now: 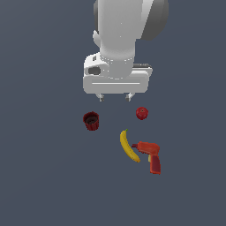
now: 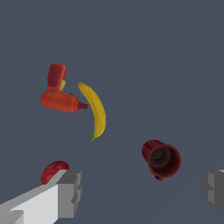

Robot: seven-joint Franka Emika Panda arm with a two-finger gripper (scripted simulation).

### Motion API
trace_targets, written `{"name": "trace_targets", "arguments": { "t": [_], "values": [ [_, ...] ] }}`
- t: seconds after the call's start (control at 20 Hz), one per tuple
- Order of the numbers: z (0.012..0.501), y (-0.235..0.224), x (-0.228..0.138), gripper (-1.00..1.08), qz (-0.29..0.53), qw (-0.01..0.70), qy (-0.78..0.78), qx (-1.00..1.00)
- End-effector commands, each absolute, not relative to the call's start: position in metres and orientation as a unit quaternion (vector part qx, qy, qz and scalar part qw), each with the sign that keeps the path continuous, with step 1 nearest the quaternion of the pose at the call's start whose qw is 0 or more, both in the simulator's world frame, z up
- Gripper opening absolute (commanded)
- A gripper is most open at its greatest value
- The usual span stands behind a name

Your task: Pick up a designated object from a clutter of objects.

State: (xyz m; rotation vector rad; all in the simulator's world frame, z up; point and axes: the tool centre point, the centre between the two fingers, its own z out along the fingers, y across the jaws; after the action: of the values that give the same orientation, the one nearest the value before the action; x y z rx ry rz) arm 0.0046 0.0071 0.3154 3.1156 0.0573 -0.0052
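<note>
Approach step, nothing grasped yet: the gripper (image 1: 115,96) hangs above the surface with fingers wide apart and empty, roughly between the dark red cup (image 1: 91,120) and the red apple (image 1: 141,113), which sits toward the exterior view's right, apart from the banana (image 1: 128,146) and drill (image 1: 150,156). In the wrist view the apple (image 2: 54,171) peeks out partly behind one finger (image 2: 65,194), so the next move likely needs a sideways shift to centre the open jaws over it, then a descent.

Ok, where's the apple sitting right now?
In the exterior view the apple lies right of the cup, above the banana and drill, just below the open gripper.
</note>
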Motion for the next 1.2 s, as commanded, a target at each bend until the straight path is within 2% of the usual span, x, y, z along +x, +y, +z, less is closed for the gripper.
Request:
{"name": "trace_targets", "arguments": {
  "t": [0.0, 0.7, 1.15],
  "values": [
    [0.315, 0.007, 0.005, 1.00, -0.002, 0.013, 0.018, 1.000],
    [0.309, 0.010, 0.004, 1.00, -0.002, 0.004, 0.018, 1.000],
    [0.275, 0.038, -0.004, 1.00, -0.002, 0.008, 0.020, 1.000]
  ]
}}
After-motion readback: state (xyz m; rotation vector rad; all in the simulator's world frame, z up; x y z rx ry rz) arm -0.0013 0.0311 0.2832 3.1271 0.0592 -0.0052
